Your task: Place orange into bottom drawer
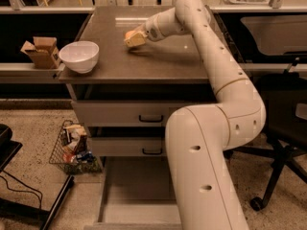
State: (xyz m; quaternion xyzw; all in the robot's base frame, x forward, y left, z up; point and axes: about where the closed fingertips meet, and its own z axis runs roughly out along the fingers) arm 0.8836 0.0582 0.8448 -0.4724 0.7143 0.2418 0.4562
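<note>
My gripper (133, 38) rests low over the brown cabinet top (158, 63), left of its middle and toward the back. Its tip looks pale yellow-orange. The orange shows there as a round patch; it sits held in the gripper. The bottom drawer (136, 190) stands pulled out toward me at floor level. Its flat grey floor shows nothing lying on it where I can see. My arm's lower link covers the drawer's right part.
A white bowl (79, 56) stands at the cabinet top's front left corner, with a cardboard box (42, 51) on the shelf beside it. The two upper drawers (151, 115) are shut. A wire basket (72, 147) stands on the floor at left, an office chair (283, 143) at right.
</note>
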